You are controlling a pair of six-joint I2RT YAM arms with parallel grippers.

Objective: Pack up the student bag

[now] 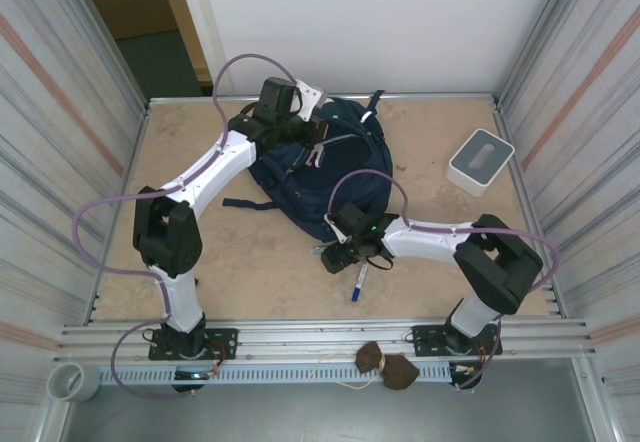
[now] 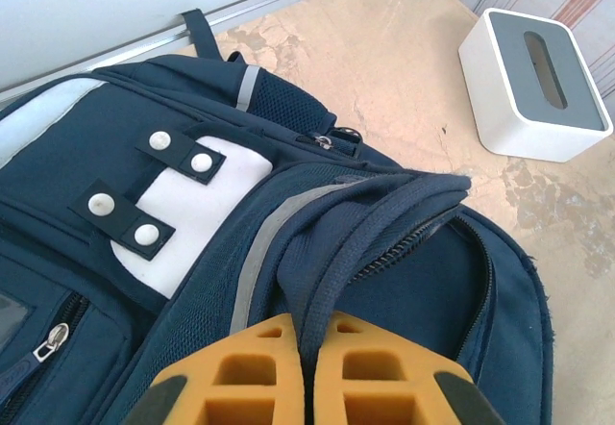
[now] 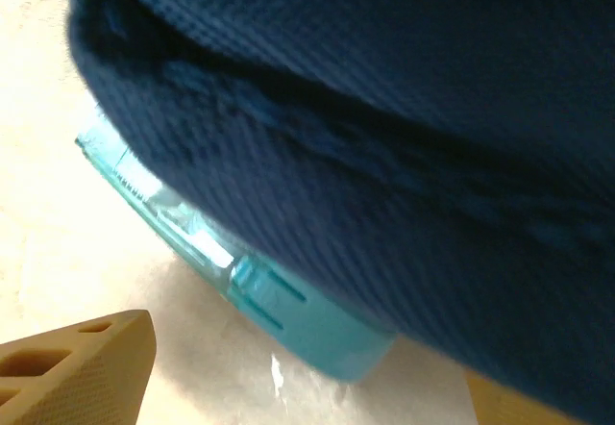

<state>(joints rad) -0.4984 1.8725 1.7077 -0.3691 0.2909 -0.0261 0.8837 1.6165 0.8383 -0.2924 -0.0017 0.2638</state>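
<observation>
Left gripper [image 2: 307,353] clamps zip flap of student bag [image 2: 288,127], right gripper [image 3: 307,377] gapes empty nr teal case [image 3: 298,324] at bag's edge; pen [image 1: 357,284] unpacked, so we're barely started.

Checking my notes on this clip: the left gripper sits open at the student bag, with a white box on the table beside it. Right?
No: the left wrist view shows the left gripper shut on a fold of the student bag, not open. The white box is on the table beside it.
</observation>
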